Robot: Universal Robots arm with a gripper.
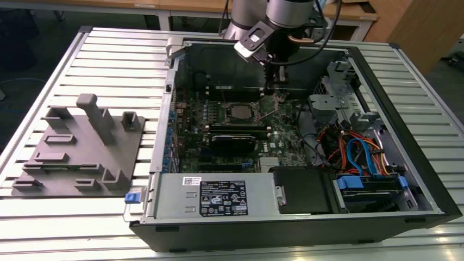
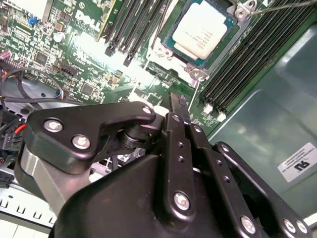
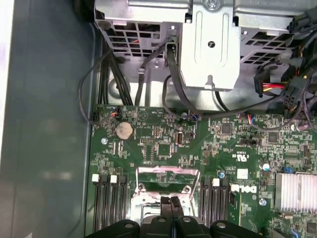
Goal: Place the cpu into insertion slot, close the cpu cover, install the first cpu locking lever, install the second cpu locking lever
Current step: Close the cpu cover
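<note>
A: Which step is in hand?

B: I'd say closing the cover. The cpu (image 2: 202, 27) lies flat in the slot (image 2: 194, 69), its grey top and green edge fully bare in the second wrist view, so placing looks done.

A: And the cover?

B: In the first wrist view the cover (image 3: 168, 171) seems to stand raised off the slot, its window open to the board behind. It is not down over the cpu.

A: Where is the end effector?

B: In the upper middle of the exterior view, reaching down into the case (image 1: 290, 228) on the tabletop (image 1: 87, 217). The end effector (image 3: 170, 204) has its fingers pressed together and carries nothing. The tips sit just beside the raised cover, between the two banks of memory slots (image 3: 106, 198). I can't tell whether they touch it.

A: The levers?

B: One thin lever (image 2: 282, 6) passes the slot's far corner and looks unlatched. Neither lever step seems done.

A: What does the next move call for?

B: As I judge it, a gentle push on the cover's free edge, so the frame swings about its hinge and settles flat round the cpu. The tips must keep off the chip and the socket.
</note>
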